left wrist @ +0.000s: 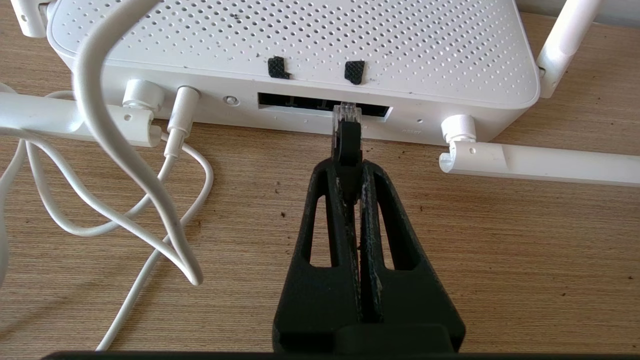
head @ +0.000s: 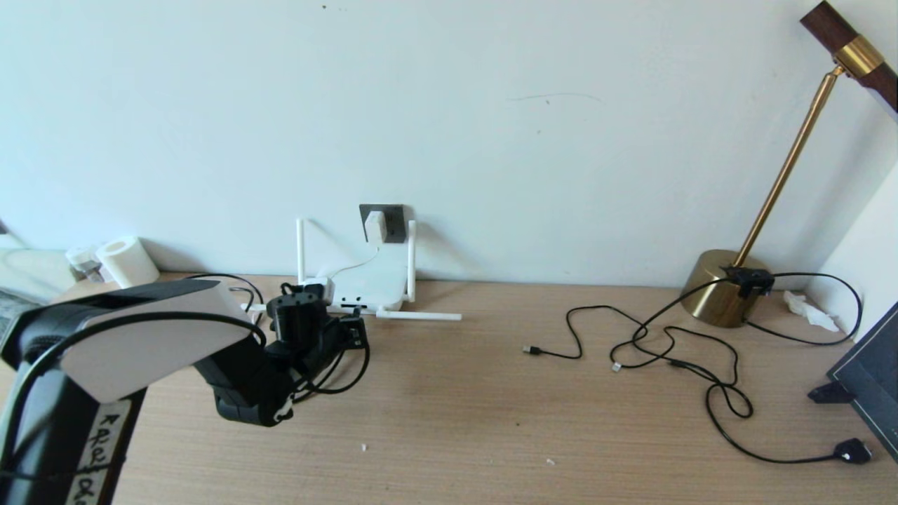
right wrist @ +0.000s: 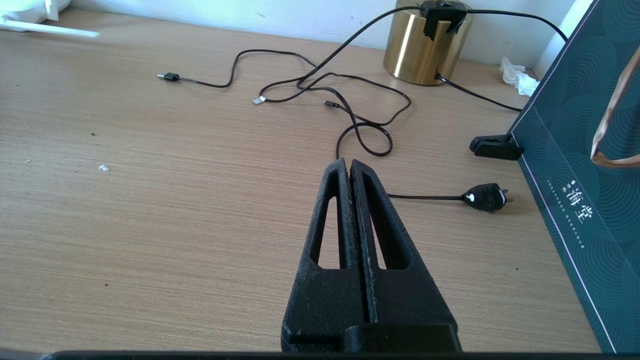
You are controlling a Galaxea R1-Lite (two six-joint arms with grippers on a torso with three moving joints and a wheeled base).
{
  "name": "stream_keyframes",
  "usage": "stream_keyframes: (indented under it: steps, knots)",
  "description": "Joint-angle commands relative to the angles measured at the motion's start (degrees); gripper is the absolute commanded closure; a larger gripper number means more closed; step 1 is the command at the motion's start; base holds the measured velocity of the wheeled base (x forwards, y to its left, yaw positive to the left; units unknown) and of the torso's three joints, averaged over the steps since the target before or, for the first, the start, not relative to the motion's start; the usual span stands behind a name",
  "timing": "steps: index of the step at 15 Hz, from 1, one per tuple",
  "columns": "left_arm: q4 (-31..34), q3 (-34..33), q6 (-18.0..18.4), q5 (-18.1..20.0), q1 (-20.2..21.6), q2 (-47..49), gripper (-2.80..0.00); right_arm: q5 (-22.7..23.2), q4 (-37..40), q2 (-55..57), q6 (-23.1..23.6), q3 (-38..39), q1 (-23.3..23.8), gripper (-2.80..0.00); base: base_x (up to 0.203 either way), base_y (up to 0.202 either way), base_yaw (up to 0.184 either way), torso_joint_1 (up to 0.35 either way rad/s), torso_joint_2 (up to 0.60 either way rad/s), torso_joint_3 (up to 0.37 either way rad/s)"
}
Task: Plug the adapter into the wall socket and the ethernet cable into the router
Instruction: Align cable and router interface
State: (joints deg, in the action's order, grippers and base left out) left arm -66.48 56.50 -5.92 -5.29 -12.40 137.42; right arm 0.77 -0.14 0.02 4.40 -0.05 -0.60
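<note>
The white adapter [head: 375, 226] sits plugged into the dark grey wall socket [head: 393, 223], its thin white cord [left wrist: 107, 150] running down to the router. The white router [head: 368, 284] [left wrist: 300, 45] lies against the wall with its antennas spread. My left gripper [head: 356, 330] [left wrist: 350, 167] is shut on the black boot of the ethernet cable [left wrist: 347, 142]. The clear plug tip [left wrist: 346, 111] is at the mouth of the dark port slot [left wrist: 290, 102]. My right gripper [right wrist: 348, 162] is shut on nothing, hovering over bare desk at the right, out of the head view.
A brass lamp base [head: 722, 287] stands at the back right with thin black cords [head: 666, 344] looping over the desk and a flat black plug [head: 852, 451] near the front. A dark green bag [right wrist: 580, 150] borders the right edge. A paper roll [head: 126, 261] lies at the back left.
</note>
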Motion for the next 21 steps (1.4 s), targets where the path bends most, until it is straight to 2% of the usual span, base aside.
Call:
stream_keyframes:
  steps: [1,21]
  knots:
    - [-0.41,0.01,-0.05,-0.08,-0.08,-0.14,0.0,0.04,-0.04,-0.02,0.06,0.05,-0.02,0.0,0.0,0.0,0.0,0.0,0.0,0.0]
    - [-0.94,-2.29,0.74,-0.16,-0.52,-1.81,0.0,0.02,-0.04,-0.02,0.06,0.03,-0.02,0.0,0.0,0.0,0.0,0.0,0.0,0.0]
